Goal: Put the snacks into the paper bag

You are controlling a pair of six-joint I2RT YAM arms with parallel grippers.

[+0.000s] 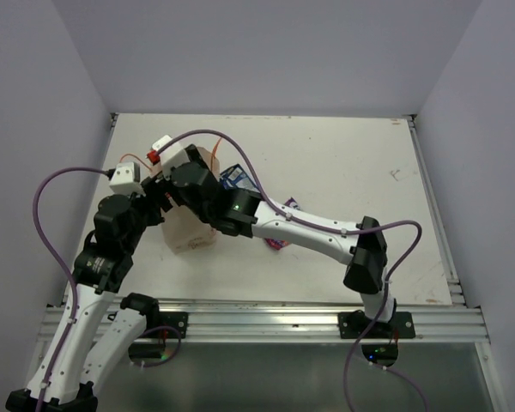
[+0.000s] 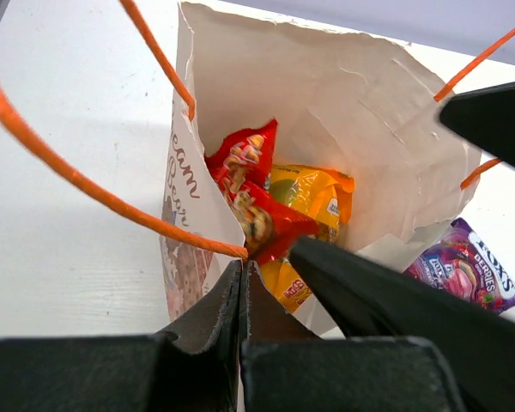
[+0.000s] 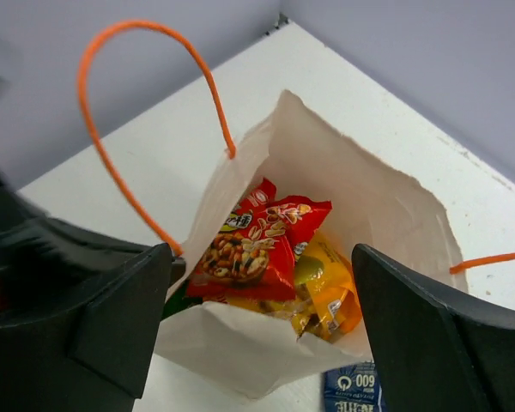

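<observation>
1. While both arms are crowding over the bag, the blue packet is lying on the tabletop just right of it, nearer the right arm.
2. The left tool is seemingly pinching the bag's near rim, and the purple packet is lying outside.
3. The right tool is hanging spread open above the mouth, with the red packet sitting inside.

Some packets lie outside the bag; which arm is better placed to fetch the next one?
Right: the right gripper hangs open and empty over the paper bag, while the left gripper pinches its rim; the purple packet lies by the right arm.
</observation>
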